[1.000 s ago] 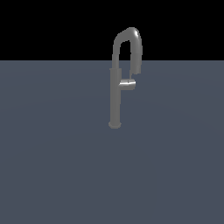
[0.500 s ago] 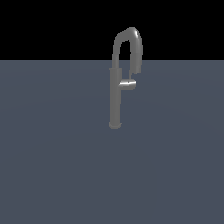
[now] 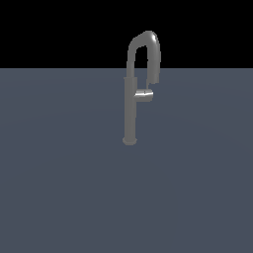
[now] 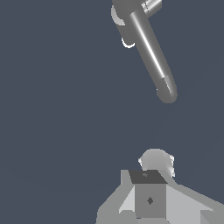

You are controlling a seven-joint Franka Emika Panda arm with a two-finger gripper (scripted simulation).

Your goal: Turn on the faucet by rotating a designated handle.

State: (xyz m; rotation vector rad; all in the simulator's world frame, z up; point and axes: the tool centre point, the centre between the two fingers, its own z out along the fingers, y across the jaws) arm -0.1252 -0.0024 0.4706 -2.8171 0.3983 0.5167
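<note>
The faucet [image 3: 130, 111] stands as a slim grey upright column, its arched spout curving over and back down toward the exterior view's right. The handle [image 3: 144, 95], a short shiny stub, sticks out sideways from the column at mid-height. The arm does not show in the exterior view. From the wrist view I look down on the faucet [image 4: 148, 48], with the handle [image 4: 151, 5] at the picture's edge. My gripper [image 4: 153, 177] shows as grey blocks well apart from the faucet and touches nothing. How its jaws stand is unclear.
A flat dark blue-grey floor [image 3: 59, 188] spreads all around the faucet's base. Behind it lies plain black background. No other object shows.
</note>
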